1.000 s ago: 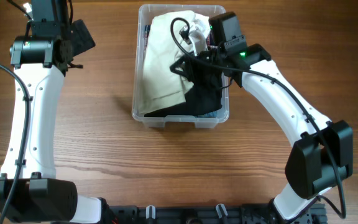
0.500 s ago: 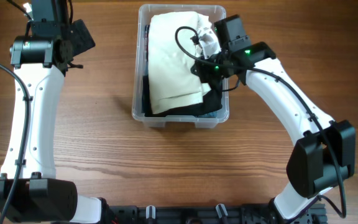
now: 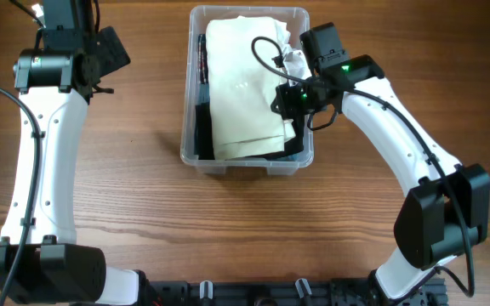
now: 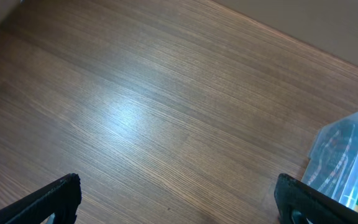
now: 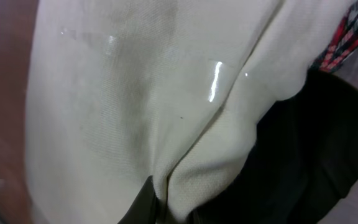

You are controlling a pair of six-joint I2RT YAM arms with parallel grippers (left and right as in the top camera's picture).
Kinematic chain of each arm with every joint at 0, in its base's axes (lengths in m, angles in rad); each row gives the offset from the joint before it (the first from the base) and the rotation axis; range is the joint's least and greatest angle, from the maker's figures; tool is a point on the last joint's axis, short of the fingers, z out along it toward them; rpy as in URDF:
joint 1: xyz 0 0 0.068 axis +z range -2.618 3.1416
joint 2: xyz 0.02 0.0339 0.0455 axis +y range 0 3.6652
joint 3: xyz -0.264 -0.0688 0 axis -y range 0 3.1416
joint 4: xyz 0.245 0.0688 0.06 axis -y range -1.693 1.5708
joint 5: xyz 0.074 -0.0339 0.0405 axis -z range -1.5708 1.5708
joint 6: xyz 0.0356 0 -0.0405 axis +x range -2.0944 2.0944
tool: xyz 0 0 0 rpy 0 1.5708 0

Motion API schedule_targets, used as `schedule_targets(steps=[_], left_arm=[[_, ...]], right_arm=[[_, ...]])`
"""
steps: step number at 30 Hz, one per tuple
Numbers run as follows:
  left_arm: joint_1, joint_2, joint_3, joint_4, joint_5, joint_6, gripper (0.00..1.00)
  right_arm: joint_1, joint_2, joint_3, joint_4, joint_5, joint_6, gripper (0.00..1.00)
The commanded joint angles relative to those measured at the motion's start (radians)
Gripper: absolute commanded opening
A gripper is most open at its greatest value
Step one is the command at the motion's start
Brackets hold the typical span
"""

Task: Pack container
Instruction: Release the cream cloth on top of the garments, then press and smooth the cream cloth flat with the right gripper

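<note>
The clear plastic container point(image 3: 189, 102) stands at the table's far middle. A cream folded garment point(image 3: 241, 81) lies in it on top of a black garment point(image 3: 201, 127). My right gripper point(image 3: 288, 100) is inside the container at its right side, shut on a fold of the cream garment point(image 5: 123, 93). The wrist view shows the cloth pinched between the fingers point(image 5: 143, 208), with the black garment point(image 5: 316, 155) beside it. My left gripper point(image 3: 103, 51) is open and empty over bare table, left of the container. Its wrist view shows the container's corner point(image 4: 353, 168).
A red plaid cloth point(image 5: 347, 37) shows at the container's right end, and a strip of it along the left wall point(image 3: 201, 59). A white crumpled cloth point(image 3: 294, 61) lies by the right gripper. Wooden table point(image 3: 126, 187) surrounds the container.
My right gripper has moved right and slightly to the front inside the container, pulling the cream garment's edge with it, so it covers more of the black garment. The left arm has not moved.
</note>
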Motion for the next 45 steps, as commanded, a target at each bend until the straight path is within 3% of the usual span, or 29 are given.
schedule_targets(steps=[1, 2, 4, 5, 6, 8, 11, 16, 23, 26, 29, 31, 32, 33, 45], left_arm=[[0.003, 0.0, -0.001, 0.002, -0.013, 0.004, 1.0], [0.003, 0.0, -0.001, 0.002, -0.013, 0.004, 0.99], [0.003, 0.0, -0.001, 0.002, -0.013, 0.004, 1.0], [0.003, 0.0, -0.001, 0.002, -0.013, 0.004, 1.0], [0.003, 0.0, -0.001, 0.002, -0.013, 0.004, 1.0], [0.003, 0.0, -0.001, 0.002, -0.013, 0.004, 1.0], [0.003, 0.0, -0.001, 0.002, -0.013, 0.004, 1.0], [0.003, 0.0, -0.001, 0.002, -0.013, 0.004, 1.0], [0.003, 0.0, -0.001, 0.002, -0.013, 0.004, 1.0], [0.003, 0.0, -0.001, 0.002, -0.013, 0.004, 1.0], [0.003, 0.0, -0.001, 0.002, -0.013, 0.004, 1.0], [0.003, 0.0, -0.001, 0.002, -0.013, 0.004, 1.0], [0.003, 0.0, -0.001, 0.002, -0.013, 0.004, 1.0], [0.003, 0.0, -0.001, 0.002, -0.013, 0.004, 1.0], [0.003, 0.0, -0.001, 0.002, -0.013, 0.004, 1.0]], right_arm=[[-0.001, -0.003, 0.013, 0.01, -0.162, 0.157, 0.16], [-0.001, -0.003, 0.013, 0.022, -0.164, 0.177, 0.27], [-0.001, -0.003, 0.013, 0.036, -0.158, 0.181, 0.29], [-0.001, -0.003, 0.013, 0.037, -0.143, 0.18, 0.36], [-0.001, -0.003, 0.013, 0.034, -0.12, 0.179, 0.5], [-0.001, -0.003, 0.013, 0.019, -0.08, 0.174, 0.64], [-0.001, -0.003, 0.013, 0.013, -0.073, 0.17, 0.78], [-0.004, -0.008, 0.016, 0.111, 0.108, 0.068, 0.84], [-0.003, -0.109, 0.017, 0.372, 0.32, 0.068, 0.88], [0.01, -0.125, 0.017, 0.41, 0.293, 0.069, 0.76], [0.044, -0.12, 0.016, 0.421, 0.29, 0.068, 0.46], [0.068, -0.112, 0.015, 0.438, 0.291, 0.065, 0.32], [0.083, -0.101, 0.014, 0.461, 0.292, 0.063, 0.19], [0.093, -0.085, 0.014, 0.48, 0.301, 0.065, 0.15], [0.108, 0.287, -0.008, 0.549, 0.313, 0.076, 0.12]])
